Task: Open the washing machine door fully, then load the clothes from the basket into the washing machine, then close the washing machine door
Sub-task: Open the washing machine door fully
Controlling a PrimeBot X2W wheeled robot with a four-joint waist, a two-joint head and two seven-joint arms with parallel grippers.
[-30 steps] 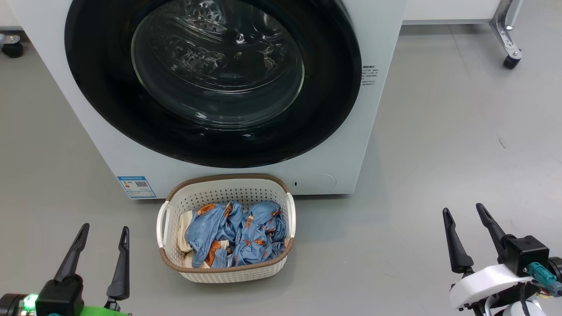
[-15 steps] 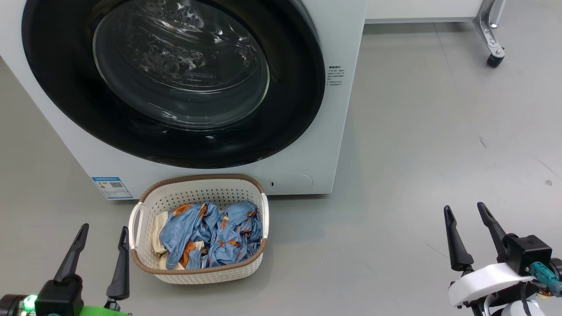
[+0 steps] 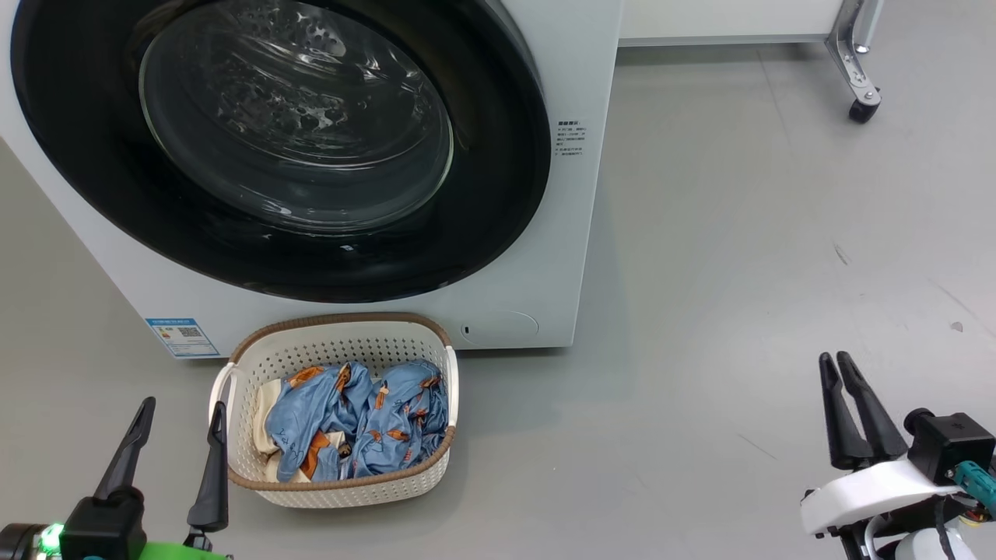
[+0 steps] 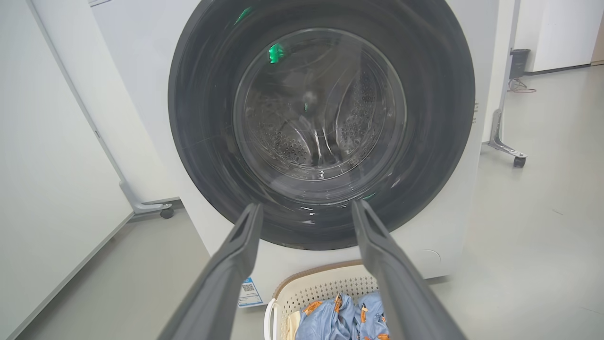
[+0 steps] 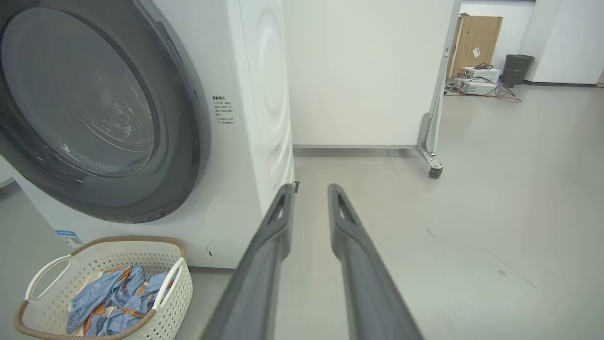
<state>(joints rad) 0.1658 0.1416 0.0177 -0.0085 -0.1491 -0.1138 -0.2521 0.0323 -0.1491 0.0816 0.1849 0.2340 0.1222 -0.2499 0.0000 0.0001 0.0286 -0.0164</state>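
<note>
Plainly the door-opening step has yet to start: in the head view the washing machine door (image 3: 296,132) sits shut, ahead of the left pincer (image 3: 185,404), which gapes wide and empty, with the basket (image 3: 334,320) of clothes (image 3: 358,420) just beside its right finger. In the left wrist view the round door faces straight back along the fingers, its axis level. In the right wrist view it lies left of the right pincer (image 5: 310,189), which is narrowed to a slim gap and empty; next, I judge, a pincer must hook the black rim and swing it outward.
</note>
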